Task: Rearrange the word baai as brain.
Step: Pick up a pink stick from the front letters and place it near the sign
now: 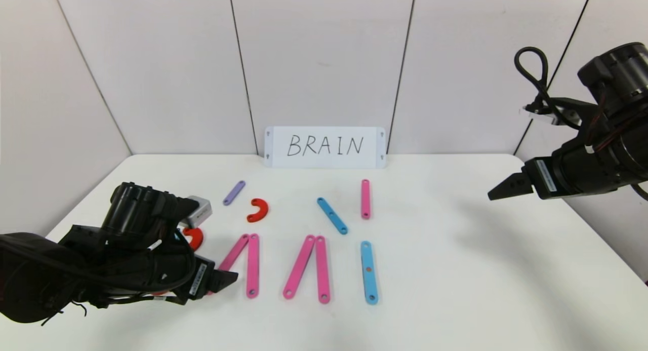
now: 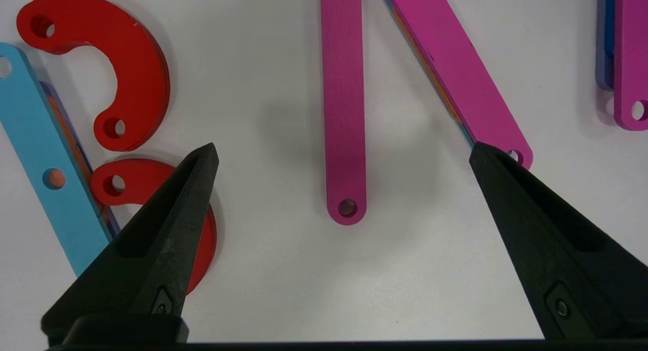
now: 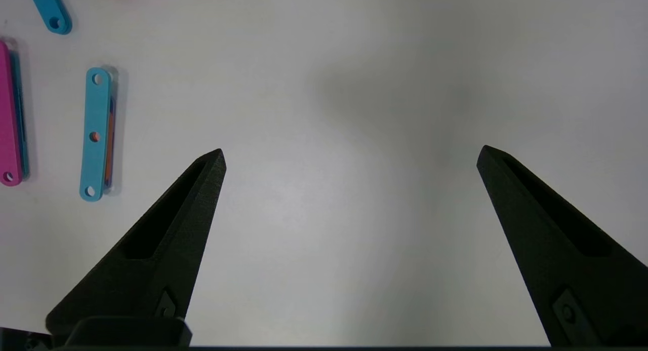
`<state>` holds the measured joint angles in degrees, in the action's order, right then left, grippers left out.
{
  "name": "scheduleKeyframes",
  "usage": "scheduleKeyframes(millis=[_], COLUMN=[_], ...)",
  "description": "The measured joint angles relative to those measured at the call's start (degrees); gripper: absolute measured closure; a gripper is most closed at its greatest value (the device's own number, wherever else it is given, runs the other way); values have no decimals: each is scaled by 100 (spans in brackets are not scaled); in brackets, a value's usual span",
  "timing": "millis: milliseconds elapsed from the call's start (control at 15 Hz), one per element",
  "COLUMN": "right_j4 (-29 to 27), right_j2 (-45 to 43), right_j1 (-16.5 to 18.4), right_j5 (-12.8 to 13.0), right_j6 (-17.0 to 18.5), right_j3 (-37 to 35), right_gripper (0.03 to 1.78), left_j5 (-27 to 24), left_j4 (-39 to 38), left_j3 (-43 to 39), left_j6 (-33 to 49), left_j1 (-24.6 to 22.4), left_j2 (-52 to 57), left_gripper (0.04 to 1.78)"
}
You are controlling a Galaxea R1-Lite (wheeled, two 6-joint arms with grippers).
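The plastic word lies along the front of the white table (image 1: 455, 270). Its left letter is mostly hidden by my left arm. In the left wrist view it shows as a blue strip (image 2: 45, 163) with two red curves (image 2: 131, 72). Beside it stand two letters of paired pink strips (image 1: 252, 265) (image 1: 322, 269), then a blue strip (image 1: 369, 271). My left gripper (image 1: 228, 277) (image 2: 344, 151) is open, with its fingertips either side of the end of a pink strip (image 2: 344, 113). My right gripper (image 1: 501, 189) (image 3: 352, 153) is open and empty over bare table at the right.
Loose pieces lie behind the word: a purple strip (image 1: 234, 192), a red curve (image 1: 258, 210), a blue strip (image 1: 332, 215) and a pink strip (image 1: 365, 198). A white card (image 1: 325, 147) with handwritten BRAIN leans on the back wall. White panels enclose the table.
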<state>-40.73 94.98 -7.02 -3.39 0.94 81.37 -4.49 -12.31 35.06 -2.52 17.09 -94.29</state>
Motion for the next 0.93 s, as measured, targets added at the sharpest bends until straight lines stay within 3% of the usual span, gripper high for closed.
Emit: scheduleKeyframes(millis=[933], right_j4=[7], right_j2=[15], right_j1=[2], right_j5=[-9], right_j6=[-6], right_j3=[0], right_gripper=[7], left_j5=[11], left_j4=[-245], left_j3=[-34], left_j6=[-20], left_j1=[2], left_j2=[-325], left_gripper=[8])
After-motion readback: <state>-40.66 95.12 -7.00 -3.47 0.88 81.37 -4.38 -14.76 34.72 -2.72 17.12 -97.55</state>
